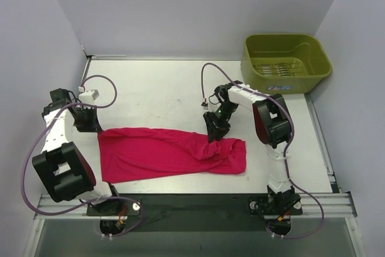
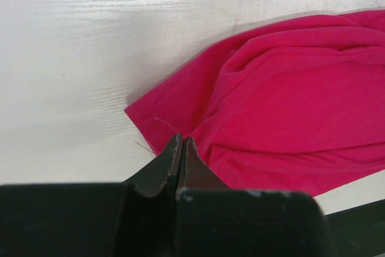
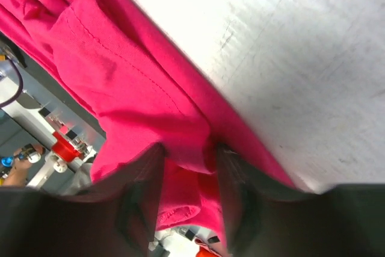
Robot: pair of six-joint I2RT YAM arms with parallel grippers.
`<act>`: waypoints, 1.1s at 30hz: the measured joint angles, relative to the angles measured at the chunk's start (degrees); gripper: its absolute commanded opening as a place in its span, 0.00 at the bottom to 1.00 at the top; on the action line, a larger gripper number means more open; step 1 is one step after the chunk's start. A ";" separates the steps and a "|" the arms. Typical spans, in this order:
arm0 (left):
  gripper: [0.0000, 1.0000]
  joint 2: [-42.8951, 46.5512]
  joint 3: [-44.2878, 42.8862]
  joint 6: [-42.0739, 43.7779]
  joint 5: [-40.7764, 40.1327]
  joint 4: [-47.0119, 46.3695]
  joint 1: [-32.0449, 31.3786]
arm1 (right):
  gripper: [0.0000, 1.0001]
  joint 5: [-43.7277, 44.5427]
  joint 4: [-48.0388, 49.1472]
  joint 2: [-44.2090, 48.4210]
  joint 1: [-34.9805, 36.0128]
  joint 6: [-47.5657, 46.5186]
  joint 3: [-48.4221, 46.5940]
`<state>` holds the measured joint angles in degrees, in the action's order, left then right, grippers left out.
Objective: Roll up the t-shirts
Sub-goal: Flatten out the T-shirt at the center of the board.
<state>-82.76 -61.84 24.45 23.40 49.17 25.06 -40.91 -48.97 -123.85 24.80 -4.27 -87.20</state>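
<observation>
The magenta-red t-shirt (image 1: 162, 151) lies as a long band across the near half of the table. My left gripper (image 1: 91, 123) is at its far left corner. In the left wrist view the jaws are shut, tips (image 2: 181, 139) touching the shirt's (image 2: 289, 94) edge, and no fabric shows between them. My right gripper (image 1: 213, 135) is on the shirt's far edge towards the right. In the right wrist view a bunched fold of the shirt (image 3: 120, 82) fills the space between its fingers (image 3: 189, 154), and wrinkles radiate from it.
An olive-green plastic bin (image 1: 252, 67) stands at the table's far right corner. White walls close in the table on the left, back and right. The arm bases and a metal rail (image 1: 198, 200) run along the near edge.
</observation>
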 measured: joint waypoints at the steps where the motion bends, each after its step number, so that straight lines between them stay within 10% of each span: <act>1: 0.00 0.02 0.00 0.00 -0.13 0.04 0.00 | 0.25 0.00 -0.04 -0.42 0.00 0.22 -0.37; 10: 0.00 0.35 -0.04 0.00 -0.68 0.39 0.00 | 0.04 0.74 0.04 -1.33 -0.07 -1.07 -10.73; 20: 0.00 0.35 -11.69 -4.61 2.10 0.15 -0.09 | 0.03 1.57 -0.07 4.87 -5.99 -9.05 -26.93; 33: 0.00 3.23 -28.65 -18.32 7.04 -6.45 -0.26 | 0.00 5.51 4.92 25.31 -7.10 -34.62 -22.80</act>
<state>-79.53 -90.50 6.13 30.44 42.72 24.80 -35.40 -44.05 -98.54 17.69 -38.89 -110.00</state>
